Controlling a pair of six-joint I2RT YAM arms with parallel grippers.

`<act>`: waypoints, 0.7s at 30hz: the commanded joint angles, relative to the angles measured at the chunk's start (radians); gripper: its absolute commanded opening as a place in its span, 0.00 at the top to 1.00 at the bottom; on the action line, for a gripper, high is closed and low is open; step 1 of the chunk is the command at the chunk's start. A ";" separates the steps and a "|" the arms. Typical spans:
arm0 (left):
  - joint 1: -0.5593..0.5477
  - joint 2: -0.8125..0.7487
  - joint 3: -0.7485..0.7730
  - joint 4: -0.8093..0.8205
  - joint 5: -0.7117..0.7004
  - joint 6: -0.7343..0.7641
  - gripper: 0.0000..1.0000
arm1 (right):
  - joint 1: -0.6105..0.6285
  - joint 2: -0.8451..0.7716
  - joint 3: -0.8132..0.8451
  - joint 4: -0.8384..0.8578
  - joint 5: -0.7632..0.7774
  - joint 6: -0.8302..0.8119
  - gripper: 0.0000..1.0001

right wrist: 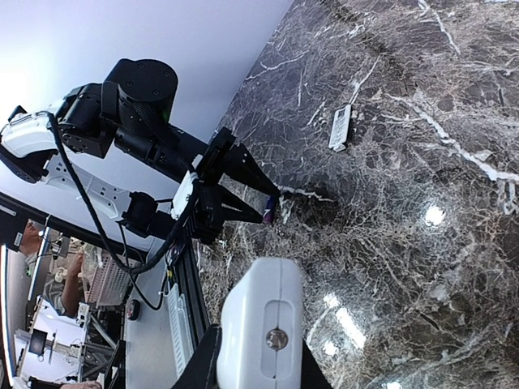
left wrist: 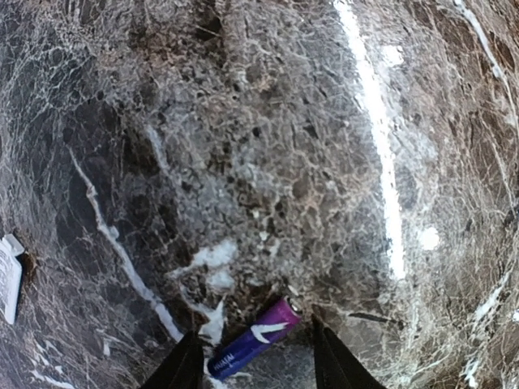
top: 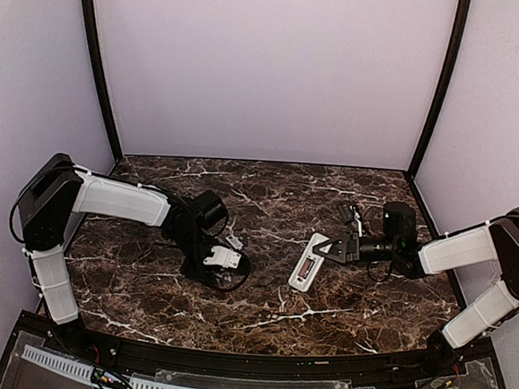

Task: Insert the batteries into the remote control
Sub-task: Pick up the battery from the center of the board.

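From above, a dark brown marble table (top: 268, 200) veined in white is seen, closed in by pale lilac walls (top: 268, 70) and black corner posts (top: 97, 67). The remote (top: 306, 265) is found right of the table's middle, its long axis set on a diagonal: one end is turned toward the near left, the other toward the far right, where it is clamped by the right gripper (top: 330, 248). The left gripper (top: 214, 270) is lowered to the marble well to the left of the remote, and a small white piece (top: 236, 243) is seen between the two. No battery can be made out from this height. From the left wrist, mostly glossy marble is shown, with a bright streak of glare. A purple battery (left wrist: 254, 340) is laid flat on it, its long axis slanted from lower left to upper right, the capped end uppermost. It is flanked by the dark fingers (left wrist: 182, 369), which are held apart on either side of it; whether it is touched cannot be told. The white piece is cut by the left edge. From the right wrist, the remote's white end, with a recessed slot and a screw, is gripped between the fingers at the bottom, pointing up the frame. Beyond the remote, the left gripper's tips are brought down around the battery on the marble, and the white piece is seen farther off.
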 commanded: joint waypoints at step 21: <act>-0.130 -0.077 0.053 0.004 -0.014 -0.674 1.00 | -0.004 0.048 0.011 0.074 0.017 0.071 1.00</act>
